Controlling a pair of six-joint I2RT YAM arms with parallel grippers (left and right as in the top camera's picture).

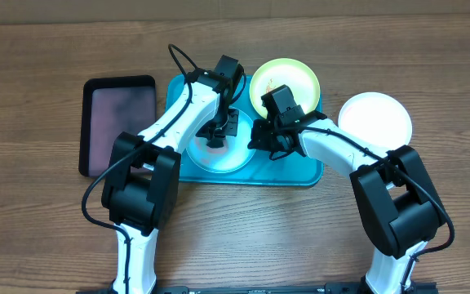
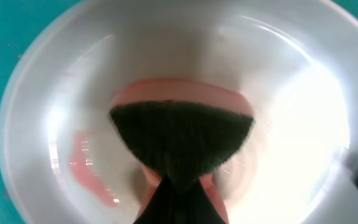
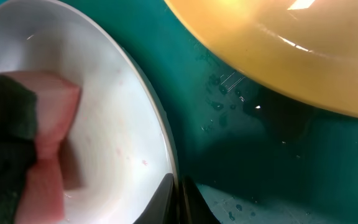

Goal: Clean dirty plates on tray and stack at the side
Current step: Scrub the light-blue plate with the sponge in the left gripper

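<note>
Two hands on one plate right now. My left hand is clamped on the sponge, a pink block with a dark scrub face, pressed into the middle of the light blue plate. My right hand is pinched shut on that plate's rim, on the side facing the tray's right end, so it acts as my anchor. The plate sits in the left half of the tray, toward its near edge.

What worries me:
- There's a reddish smear beside the sponge, not under it. A short scrub stroke could miss it.
- The tray floor by the rim looks wet with droplets. If the rim pinch slips, I'd guess the plate skates or tips when the sponge pushes off-centre.
- The yellow-green plate sits at the tray's far right corner, just beside my right wrist. A sloppy pull-back could knock it.

Room-wise, the wooden tabletop has open space on the near side of the tray. The white plate sits just off the tray's right end. A black tray sits off its left end.
</note>
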